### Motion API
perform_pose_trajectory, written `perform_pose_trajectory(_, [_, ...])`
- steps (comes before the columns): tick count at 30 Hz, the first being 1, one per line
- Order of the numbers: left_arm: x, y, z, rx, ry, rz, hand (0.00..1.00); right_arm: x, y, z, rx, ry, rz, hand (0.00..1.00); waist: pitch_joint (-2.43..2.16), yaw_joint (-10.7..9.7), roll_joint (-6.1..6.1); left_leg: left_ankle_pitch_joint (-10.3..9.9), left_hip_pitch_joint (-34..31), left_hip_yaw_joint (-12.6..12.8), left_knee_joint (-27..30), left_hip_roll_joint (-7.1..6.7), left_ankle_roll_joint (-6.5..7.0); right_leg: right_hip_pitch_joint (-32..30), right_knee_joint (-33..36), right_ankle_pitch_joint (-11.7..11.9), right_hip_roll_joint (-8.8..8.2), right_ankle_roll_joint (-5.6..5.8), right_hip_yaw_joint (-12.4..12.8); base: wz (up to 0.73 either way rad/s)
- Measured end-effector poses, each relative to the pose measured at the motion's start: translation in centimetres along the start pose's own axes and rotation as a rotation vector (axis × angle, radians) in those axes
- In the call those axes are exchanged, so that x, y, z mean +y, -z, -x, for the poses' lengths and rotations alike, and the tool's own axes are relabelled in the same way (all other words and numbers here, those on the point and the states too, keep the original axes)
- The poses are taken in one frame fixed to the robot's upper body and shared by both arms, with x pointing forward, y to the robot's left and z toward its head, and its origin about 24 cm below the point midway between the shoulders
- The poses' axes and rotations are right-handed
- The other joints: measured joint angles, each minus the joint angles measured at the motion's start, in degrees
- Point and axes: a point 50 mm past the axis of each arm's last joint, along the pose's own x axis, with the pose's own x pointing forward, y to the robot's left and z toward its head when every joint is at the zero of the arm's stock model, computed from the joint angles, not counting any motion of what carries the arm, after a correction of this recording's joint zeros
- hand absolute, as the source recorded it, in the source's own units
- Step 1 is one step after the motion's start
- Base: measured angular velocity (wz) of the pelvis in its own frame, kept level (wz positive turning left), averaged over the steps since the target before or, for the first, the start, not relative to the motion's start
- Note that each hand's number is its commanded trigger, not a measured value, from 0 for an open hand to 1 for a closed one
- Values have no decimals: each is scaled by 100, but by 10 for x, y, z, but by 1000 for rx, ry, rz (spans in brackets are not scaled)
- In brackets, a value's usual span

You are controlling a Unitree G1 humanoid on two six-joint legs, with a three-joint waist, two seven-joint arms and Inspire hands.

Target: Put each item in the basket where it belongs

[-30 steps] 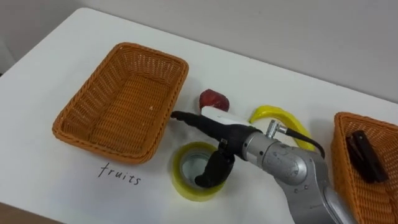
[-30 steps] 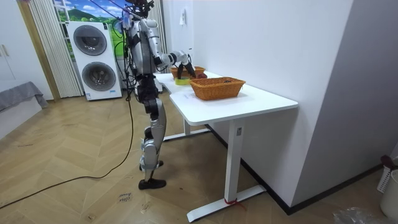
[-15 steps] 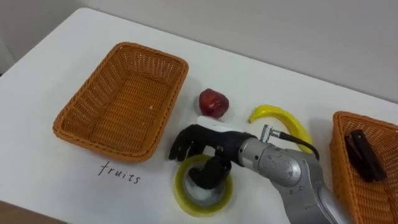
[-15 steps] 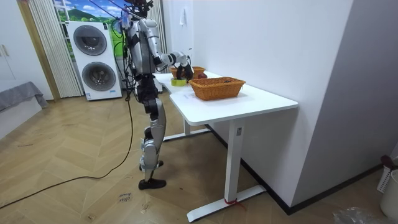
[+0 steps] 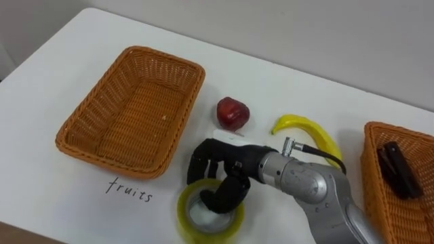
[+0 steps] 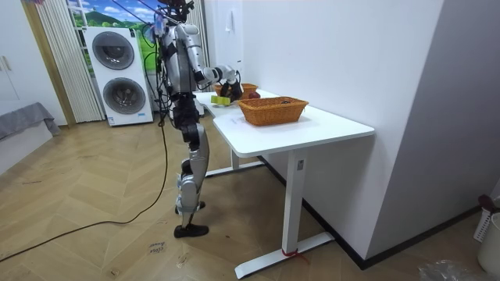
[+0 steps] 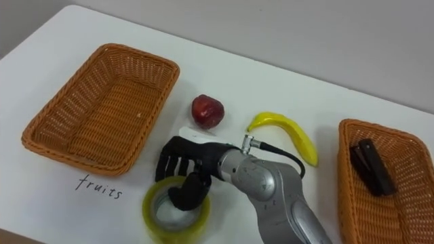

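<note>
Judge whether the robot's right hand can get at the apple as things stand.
Probably not yet: the right hand is curled round the tape roll. Once freed, likely yes; the apple lies just beyond it, with bare table between.

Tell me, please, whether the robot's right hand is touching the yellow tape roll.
Touching: in the left eye view the right hand pinches the yellow tape roll, thumb inside the ring, fingers outside its rim.

Standing upright at the long left side of the white worktop (image 6: pixel 328 125), one arm stretched over it, robot hand (image 6: pixel 231 80) low over a yellow roll (image 6: pixel 223 99). Nearer along the worktop, a wicker basket (image 6: pixel 273 115); a second basket (image 6: pixel 246 87) toward its far end. Beyond the worktop, stacked washing machines (image 6: pixel 117 51).
</note>
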Motion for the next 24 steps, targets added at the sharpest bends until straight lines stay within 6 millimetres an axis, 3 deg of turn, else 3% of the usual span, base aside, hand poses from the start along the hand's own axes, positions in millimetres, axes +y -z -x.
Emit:
perform_pose_trajectory(9, [-1, 9, 1, 28, 3, -3, 0, -3, 7, 5, -18, -8, -50, 100, 28, -42, 13, 1, 45, 40, 1, -3, 2, 18, 1, 0, 1, 0, 152, -2])
perform_pose_trajectory(12, [1, 14, 2, 39, -7, -5, 0, -9, 13, 10, -12, 37, -65, 100, 45, -143, 36, 4, 34, 24, 9, -5, 7, 15, 1, 0, 0, 0, 151, 0])
perform_pose_trajectory(16, [2, 22, 3, 59, -24, -13, 0, -21, 15, 24, -12, 147, -62, 100, 43, -331, 39, 5, 9, 92, 6, 6, 4, -19, 3, 0, 9, 0, 168, -5])
perform_pose_trajectory(24, [8, 42, 6, 122, -51, -12, 0, -42, 27, 61, -18, 347, -99, 100, 4, -588, 77, 5, 118, 314, -25, 8, 5, 8, 6, 6, 7, 9, 452, -14])
